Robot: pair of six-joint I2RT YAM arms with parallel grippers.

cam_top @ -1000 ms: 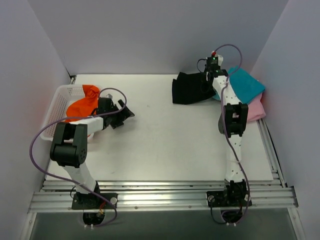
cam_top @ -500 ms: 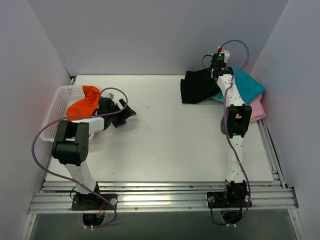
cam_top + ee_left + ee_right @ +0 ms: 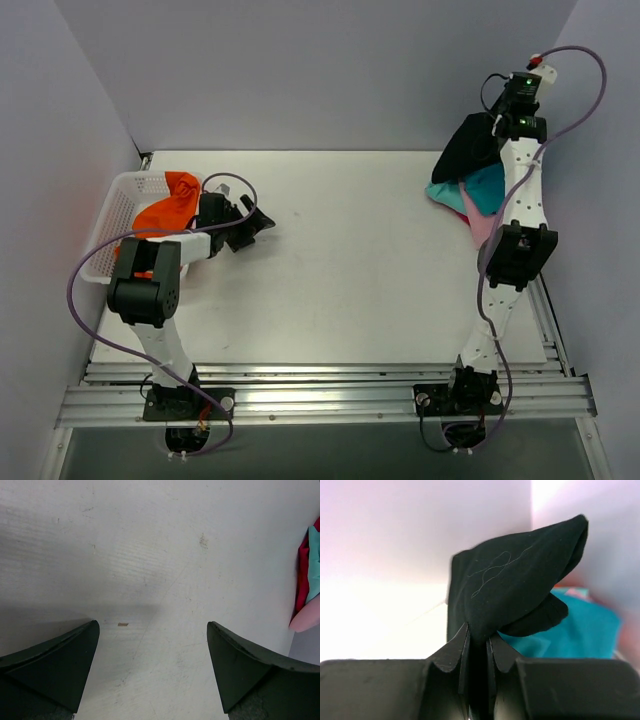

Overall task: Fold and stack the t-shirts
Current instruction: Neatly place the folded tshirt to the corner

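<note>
My right gripper (image 3: 497,128) is shut on the folded black t-shirt (image 3: 468,148) and holds it raised at the far right, over the teal t-shirt (image 3: 487,188) and pink t-shirt (image 3: 480,224). In the right wrist view the black t-shirt (image 3: 512,587) bunches up from between my right gripper's fingertips (image 3: 477,639), with the teal t-shirt (image 3: 585,630) behind it. The orange t-shirt (image 3: 167,207) lies in the white mesh basket (image 3: 113,215) at the left. My left gripper (image 3: 256,226) is open and empty just right of the basket, low over the table (image 3: 160,555).
White walls close in the table at the back and both sides. A metal rail runs along the near edge (image 3: 320,385). In the left wrist view the pink and teal shirts (image 3: 310,590) show far off at the right edge.
My right gripper has carried the black t-shirt from the table at back centre-right up and to the right, over the teal and pink shirts. The left arm has barely moved.
</note>
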